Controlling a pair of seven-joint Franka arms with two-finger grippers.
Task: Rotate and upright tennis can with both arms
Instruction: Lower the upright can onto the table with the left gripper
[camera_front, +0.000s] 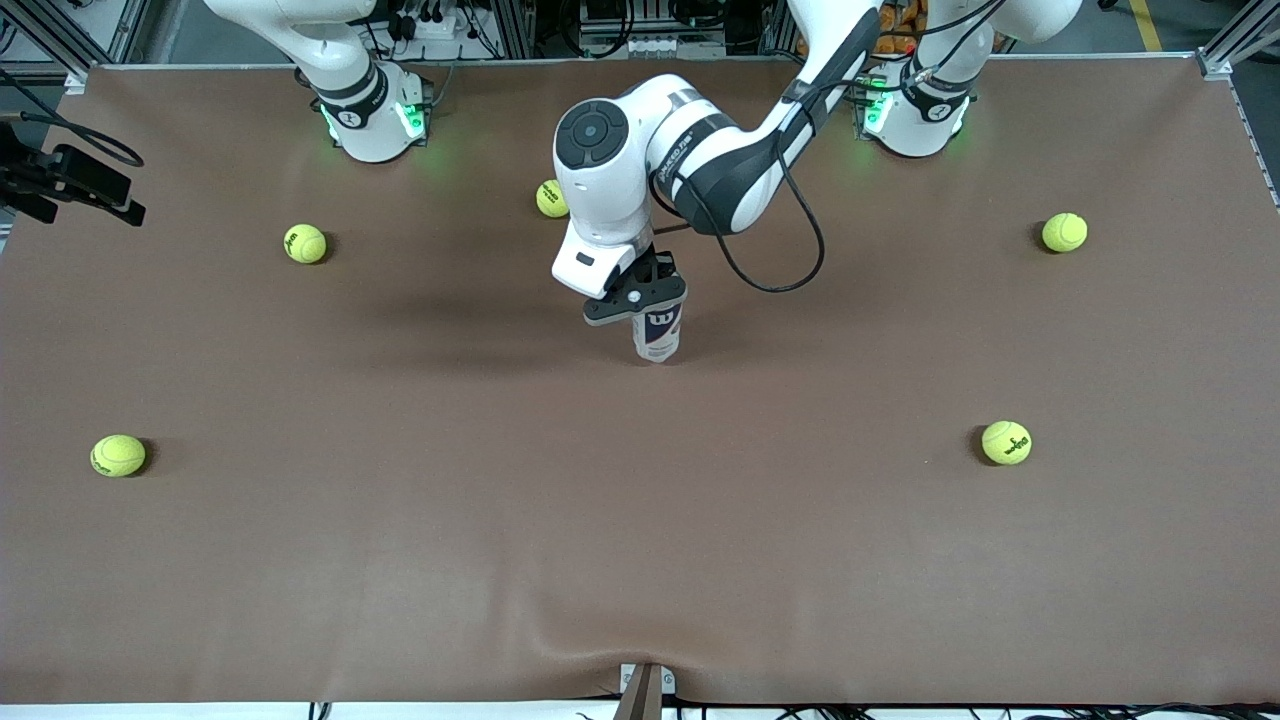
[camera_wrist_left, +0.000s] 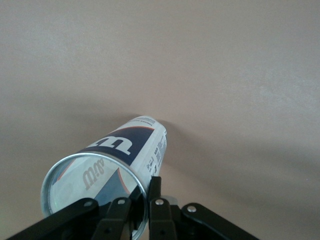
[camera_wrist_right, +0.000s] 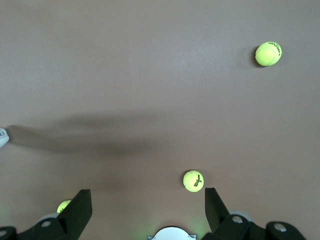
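One tennis can (camera_front: 658, 333) upright mid-table in left hand (camera_front: 640, 297), balls well apart

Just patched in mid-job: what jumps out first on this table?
The left gripper, reaching to the table's middle, is clamped on the top rim of the tennis can, which stands on the brown mat. Five tennis balls lie scattered around it, one partly hidden by the left arm. The right gripper waits high over its own end of the table, fingers open.
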